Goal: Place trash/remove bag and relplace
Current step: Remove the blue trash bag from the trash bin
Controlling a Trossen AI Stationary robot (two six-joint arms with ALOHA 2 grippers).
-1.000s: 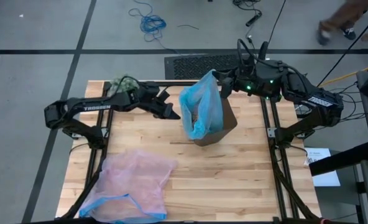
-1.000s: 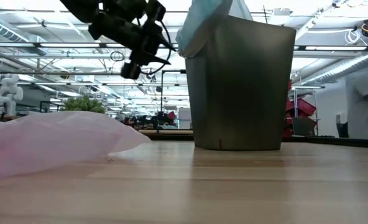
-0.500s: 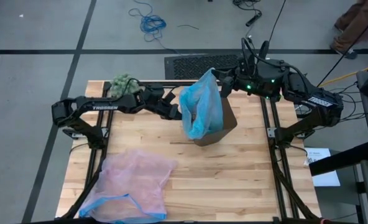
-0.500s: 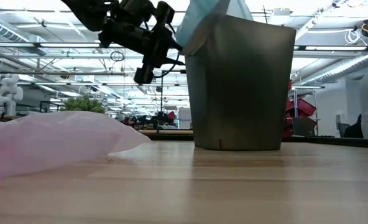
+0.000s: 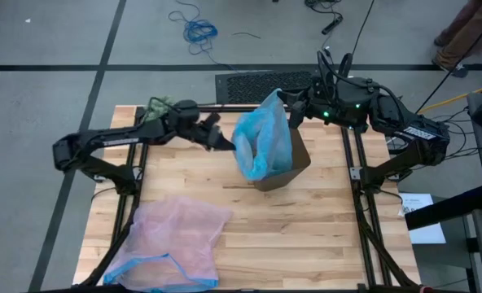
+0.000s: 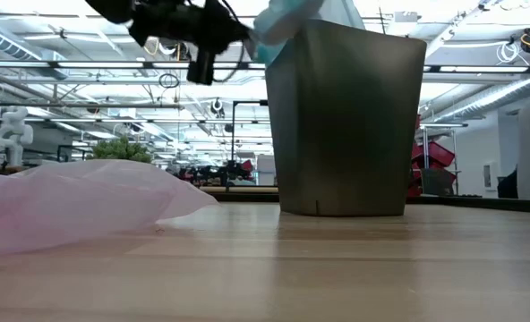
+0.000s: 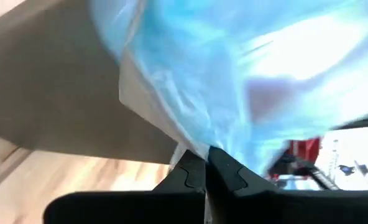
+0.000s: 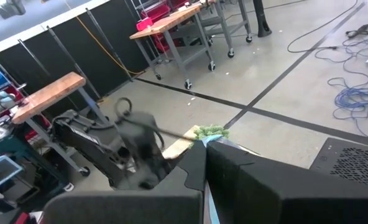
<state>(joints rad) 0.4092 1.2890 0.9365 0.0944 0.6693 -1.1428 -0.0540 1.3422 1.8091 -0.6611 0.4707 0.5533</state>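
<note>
The brown square bin (image 5: 294, 163) stands right of the table's middle, toward the far edge. The light-blue bag (image 5: 263, 137) rises out of it, mouth spread. My left gripper (image 5: 227, 142) is shut on the bag's left edge, level with the bin's rim (image 6: 337, 31) in the low view. My right gripper (image 5: 289, 110) is shut at the bag's far right top corner. In the left wrist view the bag (image 7: 234, 74) fills the view above the bin's wall (image 7: 53, 93). The trash is hidden. My left gripper pinches the edge of the bag's mouth (image 7: 202, 144) between its two shut fingers (image 7: 224, 171). It comes almost level from the table's left. The plastic runs up and away from the fingers, drawn out past the bin's left side (image 6: 263, 27). My right gripper holds the bag's far top corner (image 5: 278, 99), coming about level from the table's right. Its own fingers (image 8: 196, 168) hide the place of contact. That corner stands lifted above the bin.
A translucent pink bag with a blue rim (image 5: 172, 244) lies flat at the near left. A fuzzy green ball (image 5: 157, 106) sits at the far left corner. A black grille (image 5: 253, 84) lies on the floor past the far edge. A person's legs (image 5: 461, 37) show far right.
My left gripper has gone toward the table's right, reached the bag's left edge and shut on it. It has then risen, and the edge of the bag has come up and leftward with it. The bin has kept its place.
</note>
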